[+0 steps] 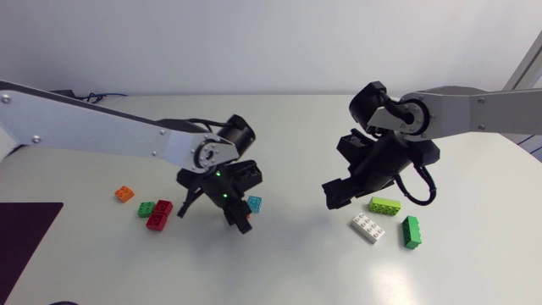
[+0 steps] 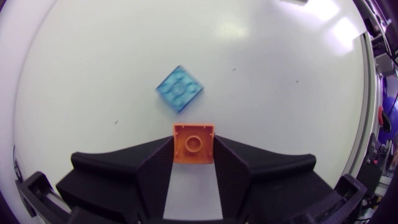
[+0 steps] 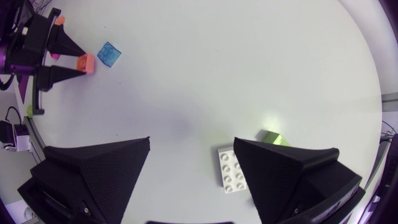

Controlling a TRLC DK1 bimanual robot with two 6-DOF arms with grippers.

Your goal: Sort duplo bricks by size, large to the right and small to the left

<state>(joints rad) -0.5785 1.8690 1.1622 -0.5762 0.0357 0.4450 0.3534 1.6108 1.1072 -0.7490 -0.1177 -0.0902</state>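
While the left gripper point(image 2: 193, 149) pinched a small orange brick point(image 2: 193, 142) between its fingertips from two sides, a small light-blue brick point(image 2: 179, 88) lay on the table point(image 1: 279, 271) just ahead of it, apart from the held one. Right gripper point(image 3: 192, 141): fingers spread wide, holding nothing; a large white brick point(image 3: 232, 172) lay by one finger, with a large lime brick point(image 3: 272, 137) near it. A large dark-green brick point(image 1: 412, 231) lay beside these at the right. At the left lay a second orange brick point(image 1: 124, 193), a small green brick point(image 1: 146, 208) and two red bricks point(image 1: 159, 214).

Judged step: carrying the held brick to the left group. Done well, the brick would be kept level, brought down beside the red bricks without striking it, lowered until it met the table, and only then released. The light-blue brick, near the middle, was not yet sorted.
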